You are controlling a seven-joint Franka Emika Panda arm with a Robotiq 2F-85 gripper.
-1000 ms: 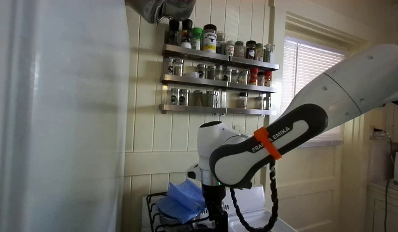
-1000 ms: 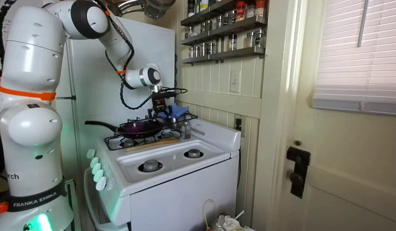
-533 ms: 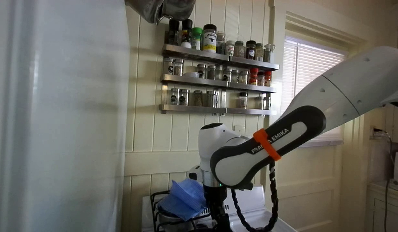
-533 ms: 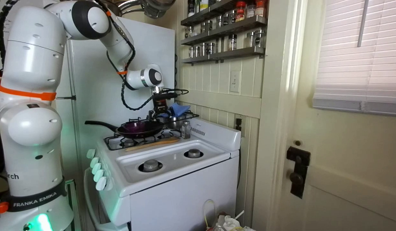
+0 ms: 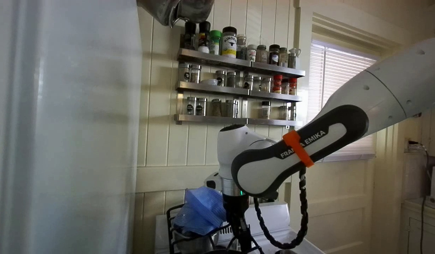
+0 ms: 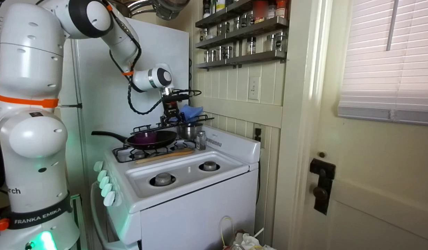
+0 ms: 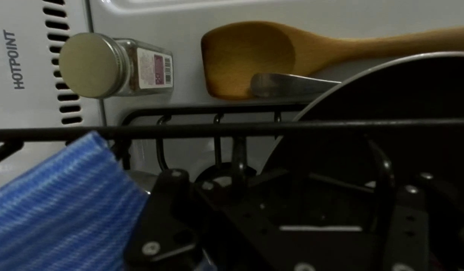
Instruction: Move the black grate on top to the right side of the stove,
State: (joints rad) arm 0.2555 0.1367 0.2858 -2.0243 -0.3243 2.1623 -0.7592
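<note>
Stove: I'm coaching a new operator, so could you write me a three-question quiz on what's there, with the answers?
1. True or false: the jar on the stove stands upright.
2. How many burners show bare on the stove's right side, seen from its front?
3. Which side of the stove is the upper grate over? A, right; B, left; C, both.

Key: 1, true; 2, two; 3, B.

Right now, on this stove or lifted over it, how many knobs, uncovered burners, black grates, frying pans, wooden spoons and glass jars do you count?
Knobs: 5
Uncovered burners: 2
Black grates: 2, one lifted
Frying pan: 1
Wooden spoon: 1
Glass jar: 1
Total: 12
</note>
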